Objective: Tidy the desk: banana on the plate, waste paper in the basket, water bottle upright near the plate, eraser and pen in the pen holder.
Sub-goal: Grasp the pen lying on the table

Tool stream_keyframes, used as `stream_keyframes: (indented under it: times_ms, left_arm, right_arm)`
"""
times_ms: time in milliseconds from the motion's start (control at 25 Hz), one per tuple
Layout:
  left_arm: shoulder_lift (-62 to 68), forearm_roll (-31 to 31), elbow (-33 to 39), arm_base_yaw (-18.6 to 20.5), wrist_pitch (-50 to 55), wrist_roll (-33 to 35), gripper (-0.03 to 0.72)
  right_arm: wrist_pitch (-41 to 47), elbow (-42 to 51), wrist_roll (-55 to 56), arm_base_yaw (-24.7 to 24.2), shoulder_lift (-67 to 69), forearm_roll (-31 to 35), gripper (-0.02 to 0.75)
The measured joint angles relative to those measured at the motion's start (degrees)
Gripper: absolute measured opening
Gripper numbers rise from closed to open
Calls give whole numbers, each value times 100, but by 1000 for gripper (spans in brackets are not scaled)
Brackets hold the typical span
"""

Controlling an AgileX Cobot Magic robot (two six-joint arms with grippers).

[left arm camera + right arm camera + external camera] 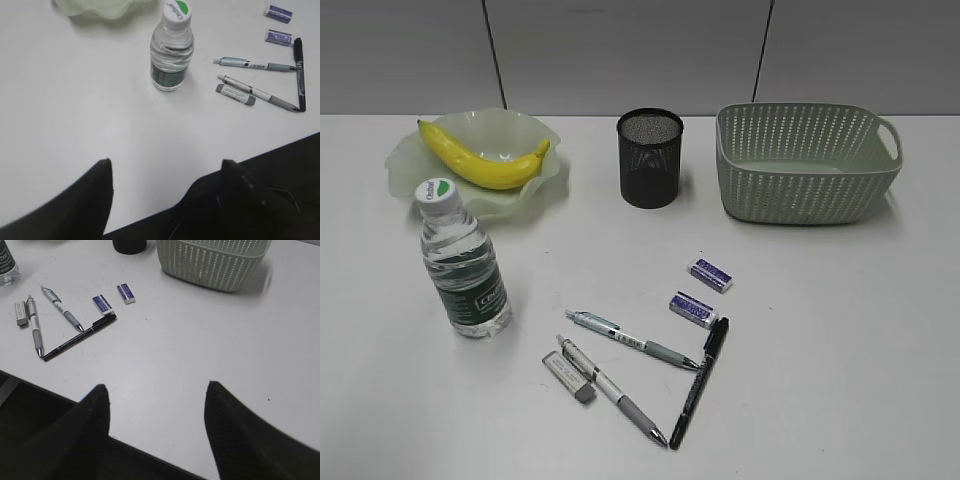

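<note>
The banana (485, 160) lies on the wavy green plate (535, 195) at the back left. The water bottle (465, 270) stands upright in front of the plate; it also shows in the left wrist view (171, 50). Two purple-sleeved erasers (710, 274) (692, 309), a grey eraser (570, 377) and three pens (635, 341) (615, 392) (700, 382) lie on the desk (840, 330). The pen holder (650, 158) and basket (805, 165) stand at the back. No waste paper shows. My left gripper (165, 162) and right gripper (155, 387) are open and empty over the desk's front edge, outside the exterior view.
The pens and erasers cluster at the front middle, seen in the right wrist view (70, 320) to the left of my right gripper. The basket (215, 262) is far ahead of it. The desk's dark front edge runs under both grippers.
</note>
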Motion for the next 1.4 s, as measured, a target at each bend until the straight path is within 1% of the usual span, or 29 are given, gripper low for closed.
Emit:
stream_keyframes:
  times_ms: [200, 360, 520, 680, 880, 960, 1080, 1280, 1400]
  left_arm:
    - [-1717, -5, 1013, 0, 24, 0, 489]
    - [-2810, 0, 1599, 0, 43, 0, 489]
    - [-3476, 100, 1680, 0, -18, 0, 489]
    - [-3752, 132, 1680, 0, -27, 0, 482]
    - [-3756, 274, 1748, 0, -375, 59, 452]
    - [-3756, 273, 1859, 0, -601, 104, 443]
    - [-3756, 261, 1907, 0, -673, 184, 439]
    - [-3756, 255, 1908, 0, -708, 214, 436]
    - [-3756, 249, 1908, 0, -708, 214, 436]
  right_arm:
    - [0, 0, 0, 0, 0, 0, 477]
    - [0, 0, 0, 0, 0, 0, 477]
    - [-13, 0, 0, 0, 0, 0, 477]
    - [-270, -129, -254, 0, 312, 112, 477]
    - [-693, -464, -457, 0, 1664, 417, 477]
    - [-811, -658, -485, 0, 2441, 521, 477]
    - [-907, -1045, -498, 0, 3602, 736, 477]
    - [-923, -1840, -503, 0, 5433, 1306, 477]
    - [-937, -2297, -916, 0, 6315, 1728, 477]
